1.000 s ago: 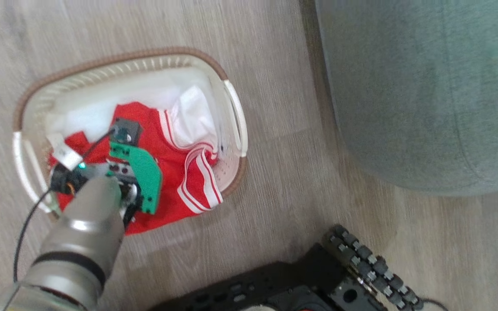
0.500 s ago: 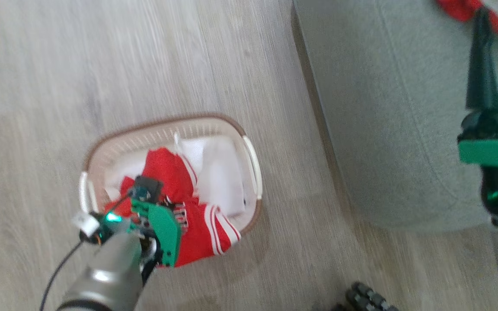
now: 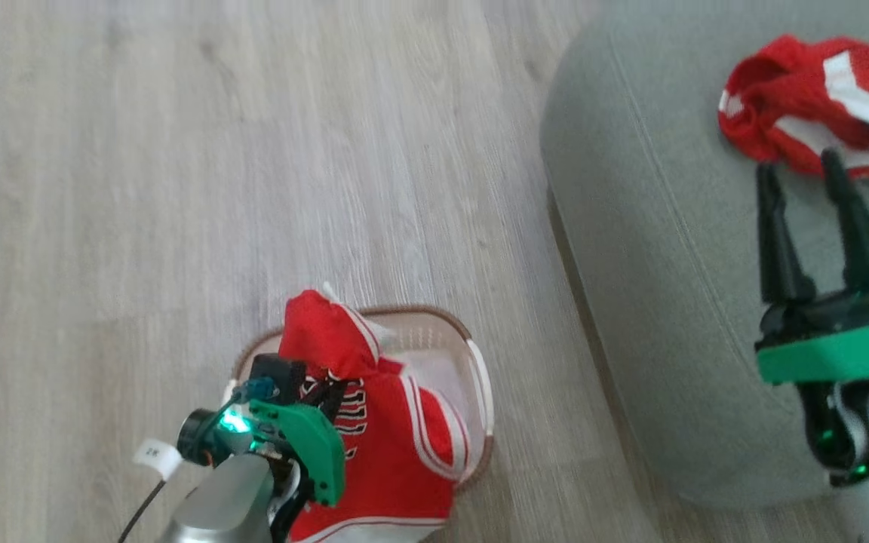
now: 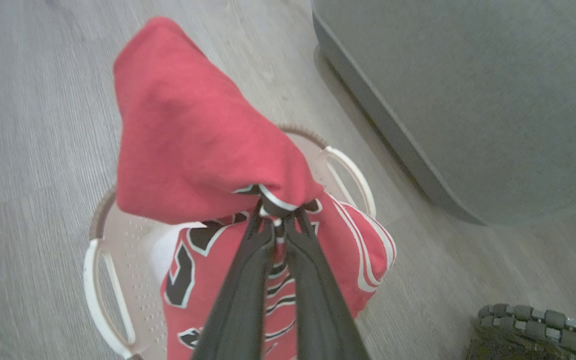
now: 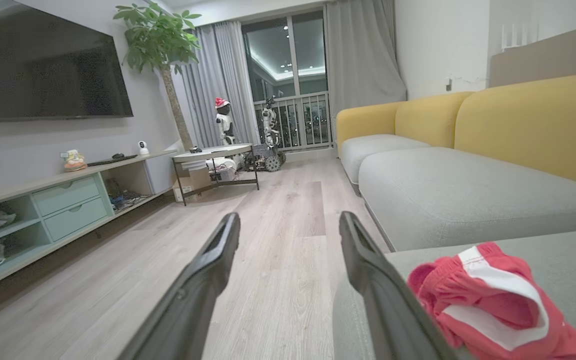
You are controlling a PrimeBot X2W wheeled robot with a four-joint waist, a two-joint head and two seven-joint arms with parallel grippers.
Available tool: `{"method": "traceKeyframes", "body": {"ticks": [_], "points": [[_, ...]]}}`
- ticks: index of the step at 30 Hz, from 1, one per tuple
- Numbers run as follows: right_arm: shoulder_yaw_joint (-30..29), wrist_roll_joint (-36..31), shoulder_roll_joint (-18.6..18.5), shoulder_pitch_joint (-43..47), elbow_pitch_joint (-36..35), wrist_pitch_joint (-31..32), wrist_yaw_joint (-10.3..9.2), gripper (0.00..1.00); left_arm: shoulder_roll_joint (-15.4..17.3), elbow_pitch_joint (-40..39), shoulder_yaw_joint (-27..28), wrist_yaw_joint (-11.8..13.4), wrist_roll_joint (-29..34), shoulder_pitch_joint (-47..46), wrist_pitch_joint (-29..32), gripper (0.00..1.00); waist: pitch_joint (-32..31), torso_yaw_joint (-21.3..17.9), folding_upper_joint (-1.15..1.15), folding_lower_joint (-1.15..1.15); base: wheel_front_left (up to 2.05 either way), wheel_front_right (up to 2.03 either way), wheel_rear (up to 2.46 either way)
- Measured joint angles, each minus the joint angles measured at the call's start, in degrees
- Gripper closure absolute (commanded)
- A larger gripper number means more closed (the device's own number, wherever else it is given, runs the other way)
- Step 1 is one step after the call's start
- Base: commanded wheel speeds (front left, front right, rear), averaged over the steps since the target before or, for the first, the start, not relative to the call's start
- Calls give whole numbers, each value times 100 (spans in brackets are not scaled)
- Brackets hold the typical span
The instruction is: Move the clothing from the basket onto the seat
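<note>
My left gripper (image 4: 279, 220) is shut on the red jersey (image 3: 389, 430) with black lettering and holds it lifted above the cream basket (image 3: 480, 377); the jersey (image 4: 193, 145) drapes over the fingertips and hangs down into the basket (image 4: 99, 295). The red shorts (image 3: 812, 105) with white stripes lie crumpled on the grey-green seat (image 3: 653, 249). My right gripper (image 3: 796, 162) is open just in front of the shorts (image 5: 493, 300), with nothing between its fingers (image 5: 368, 260).
Pale wood floor (image 3: 178, 188) surrounds the basket. The robot's tracked base (image 4: 533, 320) is near the seat (image 4: 468, 90). The right wrist view shows a yellow sofa (image 5: 468, 125), a small table (image 5: 213, 155) and a low TV cabinet (image 5: 58, 200) far off.
The head camera has tilted up, bringing the seat top and shorts into view. My left gripper has raised the jersey out of the basket. My right gripper now stands open by the shorts.
</note>
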Motion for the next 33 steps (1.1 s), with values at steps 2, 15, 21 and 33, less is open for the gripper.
{"method": "traceKeyframes", "body": {"ticks": [2, 15, 21, 33], "points": [[32, -40, 18, 135, 44, 0, 0, 0, 65, -245, 12, 0, 1, 51, -22, 100, -187, 66, 0, 0, 0, 0, 0], [369, -137, 29, 505, 202, 0, 0, 0, 592, -2866, 227, 322, 129, 169, -37, 100, -875, 332, 0, 0, 0, 0, 0], [535, -143, 0, 529, 242, 0, 0, 0, 791, -3922, 199, 423, 272, -183, 503, 100, -879, 358, 0, 0, 0, 0, 0], [1033, -75, -54, 528, 235, 1, 0, 0, 835, -4588, 177, 554, 278, -613, 899, 100, -789, 276, 0, 0, 0, 0, 0]]}}
